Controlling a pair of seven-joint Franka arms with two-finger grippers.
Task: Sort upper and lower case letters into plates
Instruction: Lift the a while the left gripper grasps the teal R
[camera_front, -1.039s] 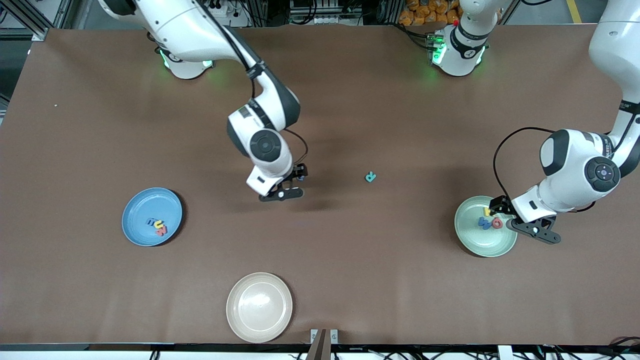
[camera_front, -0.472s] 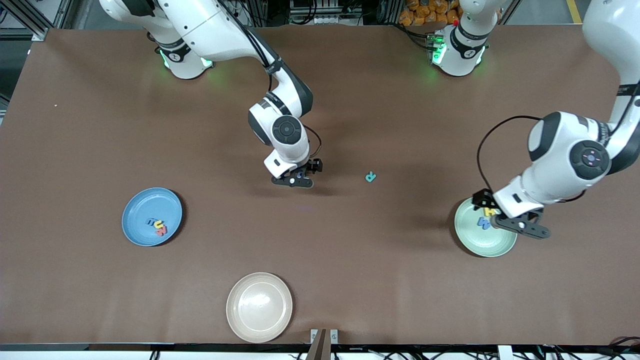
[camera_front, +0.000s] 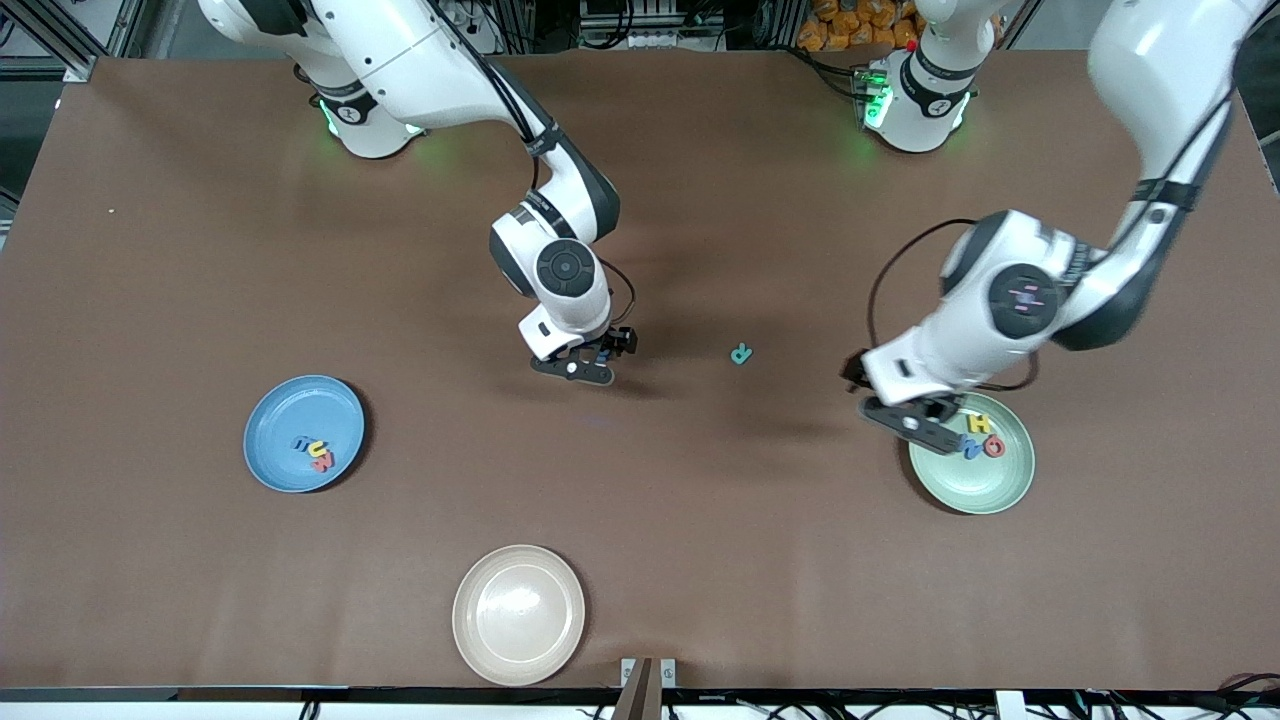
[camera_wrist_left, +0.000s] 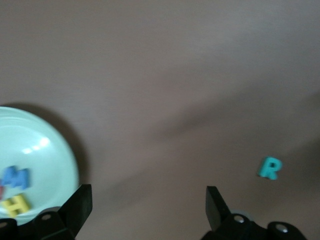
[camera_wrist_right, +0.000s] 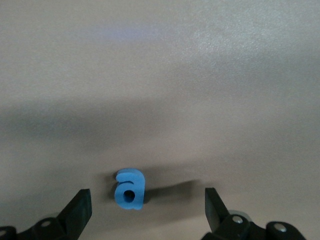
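Sorting step in hand: 2 letters remain loose on the table (camera_front: 700, 560). The right gripper (camera_front: 585, 362) hovers over the blue letter a (camera_wrist_right: 129, 189), which lies on the table between its wide-open fingers (camera_wrist_right: 76, 212); nothing is held or touched. The next move likely calls for a straight descent, then closing on the letter without nudging it.

The left gripper (camera_front: 915, 420) hangs over the 10 o'clock rim of the green plate (camera_front: 985, 490), fingers (camera_wrist_left: 77, 204) equally wide and empty. The teal letter R (camera_front: 741, 353) lies on the table between the 2 grippers. The green plate holds capitals, among them H (camera_front: 978, 424) and M (camera_wrist_left: 16, 177). The blue plate (camera_front: 275, 425), toward the right arm's end, holds 3 letters (camera_front: 314, 453).
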